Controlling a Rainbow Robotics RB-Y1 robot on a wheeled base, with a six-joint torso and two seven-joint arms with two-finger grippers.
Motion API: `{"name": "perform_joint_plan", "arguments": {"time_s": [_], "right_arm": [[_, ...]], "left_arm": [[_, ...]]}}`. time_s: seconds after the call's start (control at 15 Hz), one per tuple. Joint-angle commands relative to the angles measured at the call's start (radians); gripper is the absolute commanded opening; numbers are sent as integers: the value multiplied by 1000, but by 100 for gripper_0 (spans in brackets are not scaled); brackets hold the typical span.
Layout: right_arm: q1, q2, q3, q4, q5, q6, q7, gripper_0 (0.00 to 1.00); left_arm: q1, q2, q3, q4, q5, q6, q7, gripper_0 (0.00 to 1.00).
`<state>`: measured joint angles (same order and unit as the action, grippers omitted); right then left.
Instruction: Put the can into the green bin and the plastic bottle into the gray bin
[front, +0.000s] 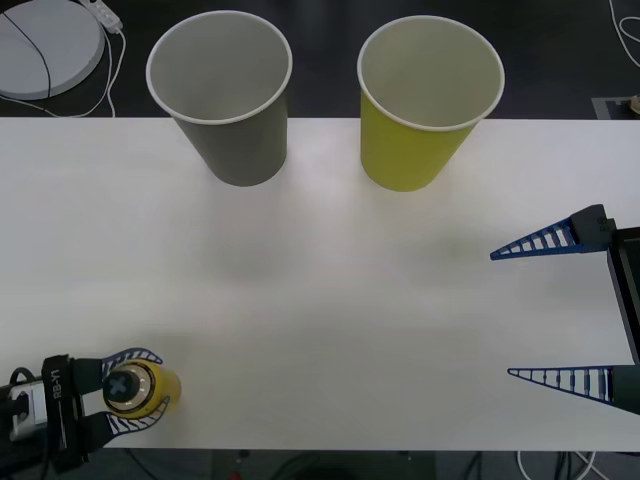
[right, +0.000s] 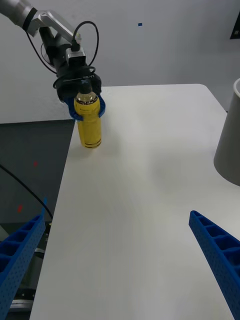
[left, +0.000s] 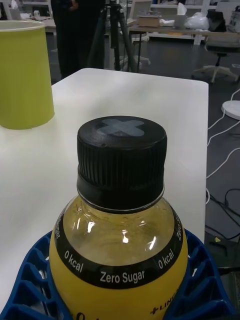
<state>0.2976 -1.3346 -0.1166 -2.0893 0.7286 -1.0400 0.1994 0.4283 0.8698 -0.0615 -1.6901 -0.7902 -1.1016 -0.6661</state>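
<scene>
Front, right wrist and left wrist views of the table. The bottle (front: 143, 388) stands upright at the near left corner of the table (front: 330, 320), close to its edges. The left gripper (front: 128, 390) encloses it: its blue ribbed fingers (left: 30, 280) curve round the shoulder of the bottle just under the black cap (left: 121, 157), pinching the body on both sides. The right gripper (front: 560, 310) hovers at the near right, its fingers spread wide and holding nothing.

The gray bin (front: 222, 95) stands at the far left and the green bin (front: 428, 100) at the far right, both upright and open. No can is to be seen.

Handling, as judged: the bottle looks full of yellow liquid, so fairly weighty for its size and top-steady once lifted. The wall is thin, smooth plastic, likely slippery and somewhat yielding under squeeze. The hold high on the shoulder seems sound, since the cap's flared rim can act as a stop against slipping downward. The paper bins are light and could tip if knocked at the rim.
</scene>
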Motion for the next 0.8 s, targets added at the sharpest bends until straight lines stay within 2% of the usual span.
{"name": "perform_joint_plan", "arguments": {"time_s": [0.07, 0.33, 0.8], "right_arm": [[0, 0, 0, 0, 0, 0, 0, 100], [0, 0, 0, 0, 0, 0, 0, 100], [0, 0, 0, 0, 0, 0, 0, 100]], "left_arm": [[29, 12, 20, -40, 8, 12, 20, 0], [52, 14, 61, -54, 52, 28, 40, 0], [55, 15, 78, -68, 146, 175, 60, 0]]}}
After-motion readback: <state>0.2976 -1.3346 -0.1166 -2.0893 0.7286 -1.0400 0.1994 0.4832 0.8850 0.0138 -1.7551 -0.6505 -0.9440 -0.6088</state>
